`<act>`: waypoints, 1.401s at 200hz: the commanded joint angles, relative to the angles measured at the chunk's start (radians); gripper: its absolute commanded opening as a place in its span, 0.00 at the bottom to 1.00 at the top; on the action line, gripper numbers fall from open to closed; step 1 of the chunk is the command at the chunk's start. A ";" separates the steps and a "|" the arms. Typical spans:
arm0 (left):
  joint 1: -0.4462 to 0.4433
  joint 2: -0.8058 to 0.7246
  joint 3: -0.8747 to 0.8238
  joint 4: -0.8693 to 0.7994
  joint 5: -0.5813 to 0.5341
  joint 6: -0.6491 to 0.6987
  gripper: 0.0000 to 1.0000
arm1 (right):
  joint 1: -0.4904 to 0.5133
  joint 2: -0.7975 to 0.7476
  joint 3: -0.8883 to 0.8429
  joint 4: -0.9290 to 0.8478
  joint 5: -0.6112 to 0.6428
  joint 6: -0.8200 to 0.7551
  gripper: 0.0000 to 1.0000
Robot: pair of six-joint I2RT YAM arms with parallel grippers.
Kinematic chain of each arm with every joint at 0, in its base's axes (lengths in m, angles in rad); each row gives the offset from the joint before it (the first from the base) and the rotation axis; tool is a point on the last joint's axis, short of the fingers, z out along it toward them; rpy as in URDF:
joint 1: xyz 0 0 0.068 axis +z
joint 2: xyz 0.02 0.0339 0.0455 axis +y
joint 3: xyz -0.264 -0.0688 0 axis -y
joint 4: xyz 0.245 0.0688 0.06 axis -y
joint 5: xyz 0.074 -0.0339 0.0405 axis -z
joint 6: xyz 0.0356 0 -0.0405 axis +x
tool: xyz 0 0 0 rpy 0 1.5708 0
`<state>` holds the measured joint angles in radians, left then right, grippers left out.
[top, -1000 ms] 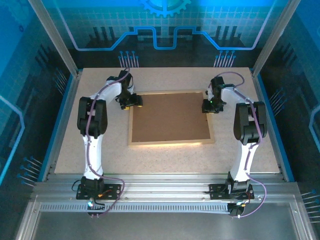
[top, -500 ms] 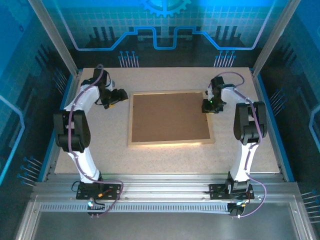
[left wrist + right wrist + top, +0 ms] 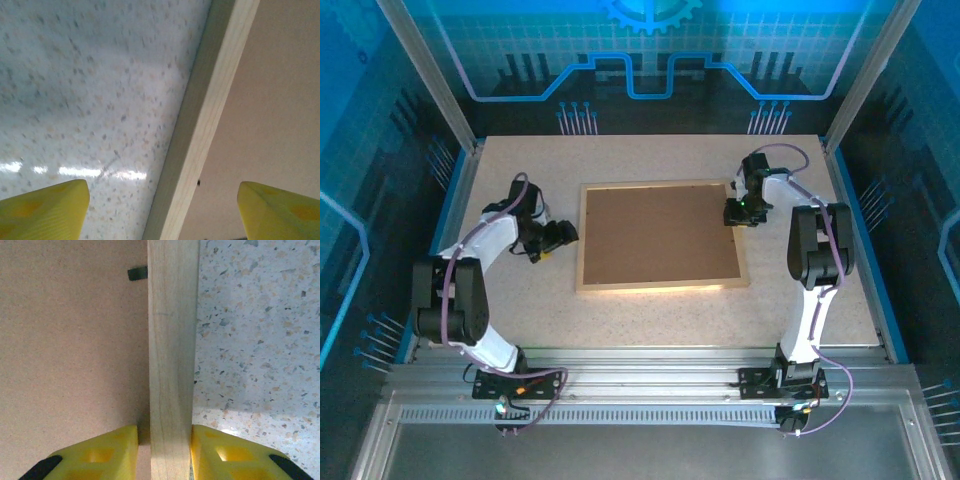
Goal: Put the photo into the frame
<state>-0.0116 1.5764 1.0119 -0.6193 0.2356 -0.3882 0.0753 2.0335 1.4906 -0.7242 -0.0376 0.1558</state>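
Frame [image 3: 660,286] lies flat mid-table [image 3: 650,160], back up, brown board [image 3: 660,232] seated in it. Can't tell if the photo is under the board.

Right gripper [image 3: 738,212] is pinched on the frame's right rail near the far corner, one finger on each side. Left gripper [image 3: 558,237] is spread wide and holds nothing, just left of the left rail.

Likely next step is to steady the frame. The left should drop square over its rail and close gently so the board isn't shifted.

Left arm is folded low with the wrist aimed right. Right arm is reached forward with the wrist bent down.

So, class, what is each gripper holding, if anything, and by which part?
Right gripper: the frame, pinched across its right-hand rail. Left gripper: open, holding nothing.
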 commanded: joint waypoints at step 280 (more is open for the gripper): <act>-0.092 0.089 -0.015 0.035 -0.100 -0.009 0.79 | -0.003 0.007 0.003 -0.016 -0.026 -0.005 0.33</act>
<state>-0.0967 1.6524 0.9756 -0.5697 0.1349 -0.3939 0.0753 2.0335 1.4906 -0.7242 -0.0368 0.1558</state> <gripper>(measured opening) 0.796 0.330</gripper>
